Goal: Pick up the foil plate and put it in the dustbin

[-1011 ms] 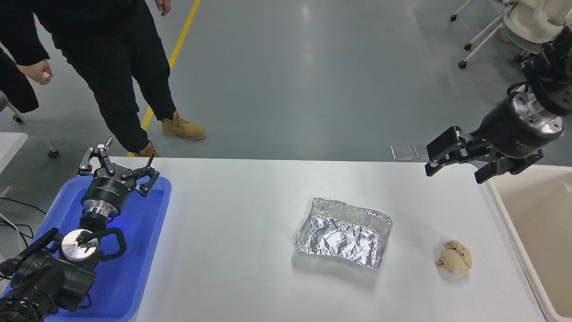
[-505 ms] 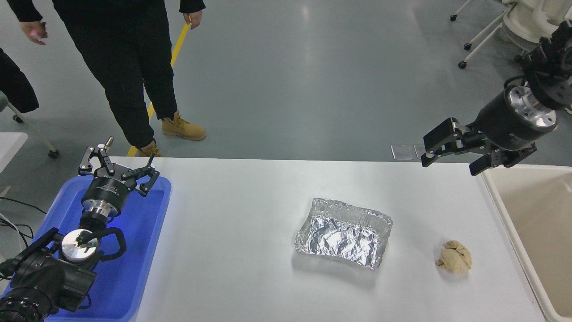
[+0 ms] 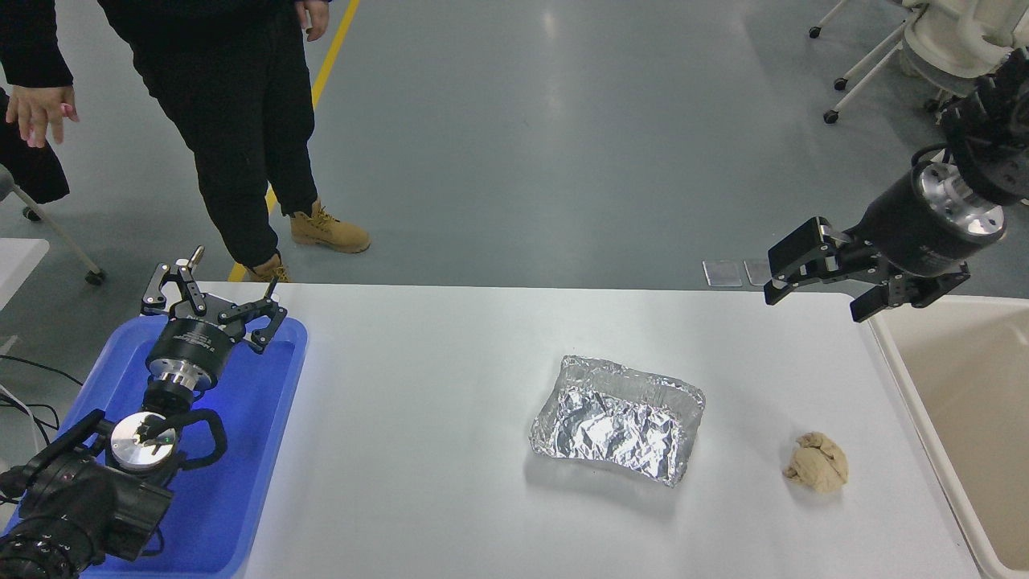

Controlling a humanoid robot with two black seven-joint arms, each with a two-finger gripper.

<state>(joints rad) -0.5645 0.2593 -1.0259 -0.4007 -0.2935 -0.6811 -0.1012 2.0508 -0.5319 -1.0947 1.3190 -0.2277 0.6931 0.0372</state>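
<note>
The foil plate (image 3: 617, 420) lies flat on the white table, right of centre, with nothing touching it. The beige dustbin (image 3: 965, 418) stands at the table's right edge, partly cut off by the picture. My right gripper (image 3: 818, 289) is open and empty, held in the air above the table's far right corner, just left of the dustbin's far end and well behind the foil plate. My left gripper (image 3: 211, 299) is open and parked over the blue tray at the lower left.
A crumpled tan paper ball (image 3: 817, 461) lies between the foil plate and the dustbin. A flat blue tray (image 3: 257, 450) sits at the table's left end. A person in black (image 3: 233, 121) stands beyond the far left. Office chairs (image 3: 908, 48) stand at the far right.
My right gripper rose slightly and then came back down a little, staying open near the far right corner. The person at the far left shifted stance and moved their hands.
</note>
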